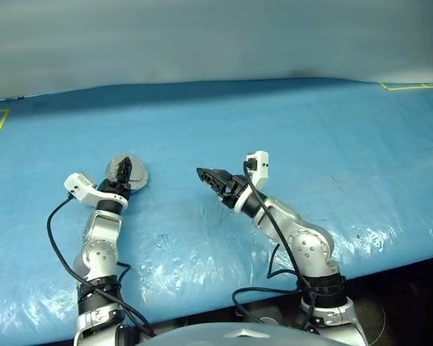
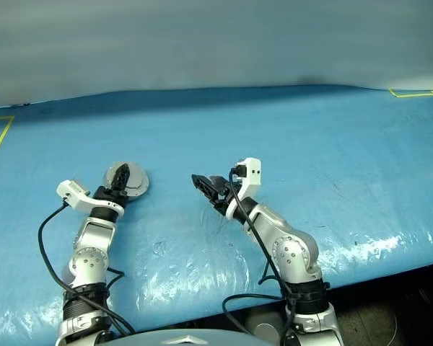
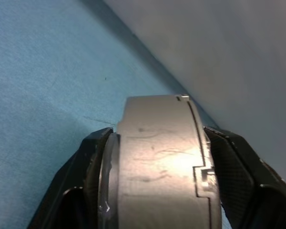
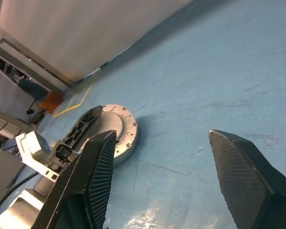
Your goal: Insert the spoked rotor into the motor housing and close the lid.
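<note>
The left gripper (image 2: 121,175) straddles the motor housing (image 2: 135,182), one black finger (image 3: 93,162) on each side of its silver wall; whether it clamps or is letting go, I cannot tell. The housing is up off the blue table cover (image 2: 310,144), at the left, its lid (image 4: 117,125) on top, plain face up. The right gripper (image 2: 202,184) hangs spread and empty, well to the right of the housing, pointing left.

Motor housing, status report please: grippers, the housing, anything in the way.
Left gripper straddles the closed motor housing, fingers either side of its edge. Right gripper open, empty, off to the side. Blue table cover around it bare.
</note>
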Controlling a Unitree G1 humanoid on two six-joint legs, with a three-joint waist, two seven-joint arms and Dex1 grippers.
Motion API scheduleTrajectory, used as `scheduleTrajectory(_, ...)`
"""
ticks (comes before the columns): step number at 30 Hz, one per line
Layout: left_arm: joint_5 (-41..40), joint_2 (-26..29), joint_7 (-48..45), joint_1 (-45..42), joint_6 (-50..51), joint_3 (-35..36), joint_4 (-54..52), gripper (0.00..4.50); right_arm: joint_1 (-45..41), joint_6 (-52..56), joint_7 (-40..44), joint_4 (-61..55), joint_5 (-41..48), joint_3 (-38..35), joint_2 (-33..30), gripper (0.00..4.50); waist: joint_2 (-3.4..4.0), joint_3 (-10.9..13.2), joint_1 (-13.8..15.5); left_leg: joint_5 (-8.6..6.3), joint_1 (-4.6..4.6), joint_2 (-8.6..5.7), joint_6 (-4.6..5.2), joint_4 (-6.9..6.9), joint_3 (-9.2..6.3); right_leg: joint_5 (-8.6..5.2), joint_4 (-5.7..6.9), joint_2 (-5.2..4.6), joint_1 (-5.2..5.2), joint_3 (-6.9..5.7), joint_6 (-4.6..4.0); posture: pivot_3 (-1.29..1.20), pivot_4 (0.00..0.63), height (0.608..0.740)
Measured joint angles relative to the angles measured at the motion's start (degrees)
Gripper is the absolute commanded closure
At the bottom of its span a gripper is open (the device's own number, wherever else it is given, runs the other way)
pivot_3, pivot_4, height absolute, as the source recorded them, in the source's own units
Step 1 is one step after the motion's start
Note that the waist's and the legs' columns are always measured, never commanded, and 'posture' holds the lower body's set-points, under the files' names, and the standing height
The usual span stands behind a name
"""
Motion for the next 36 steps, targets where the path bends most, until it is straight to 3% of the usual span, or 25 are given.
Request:
scheduleTrajectory(11,5.65,6.39,7.53,0.17,-0.80,4.44,2.95,0.03,0.83,-0.16,1.58,0.03,-6.18,1.59,1.06,1.24,-0.04,-0.03,-0.26,0.02,0.08,0.10,-0.03,0.00,0.00,0.00,0.05,0.02,0.03,0.03,-0.01,0.00,0.150,0.740)
scheduleTrajectory(17,7.77,9.14,5.51,3.40,-1.65,5.84,2.15,0.03,0.93,-0.53,2.39,0.02,-8.91,2.02,0.98,1.24,-0.09,-0.05,0.02,0.02,0.08,0.17,-0.03,0.00,-0.01,0.00,0.03,-0.04,0.03,0.02,-0.01,0.00,0.150,0.740)
scheduleTrajectory(26,18.25,11.29,-2.96,9.80,-6.84,-8.57,-17.49,0.03,3.62,-12.60,0.09,0.03,-29.75,6.39,-6.84,1.24,-0.10,-0.07,-0.01,0.03,0.13,0.14,-0.08,-0.01,0.09,0.00,0.04,-0.08,0.03,0.13,-0.01,0.00,0.150,0.740)
scheduleTrajectory(30,26.00,7.33,-1.39,13.68,-9.29,-16.48,-19.40,0.03,5.93,-17.68,-4.58,0.61,-40.25,7.89,-7.50,1.24,-0.07,-0.07,-0.14,0.06,0.22,0.14,-0.14,-0.07,0.21,-0.01,0.05,0.02,0.03,0.24,-0.02,0.00,0.150,0.740)
scheduleTrajectory(36,32.93,2.27,2.65,19.82,-11.72,-21.08,-18.97,0.03,11.94,-20.92,-9.03,0.64,-48.80,8.99,-6.74,1.24,-0.08,-0.07,0.06,0.06,0.22,0.26,-0.13,-0.07,0.20,-0.05,0.06,0.01,0.02,0.27,-0.07,0.00,0.150,0.740)
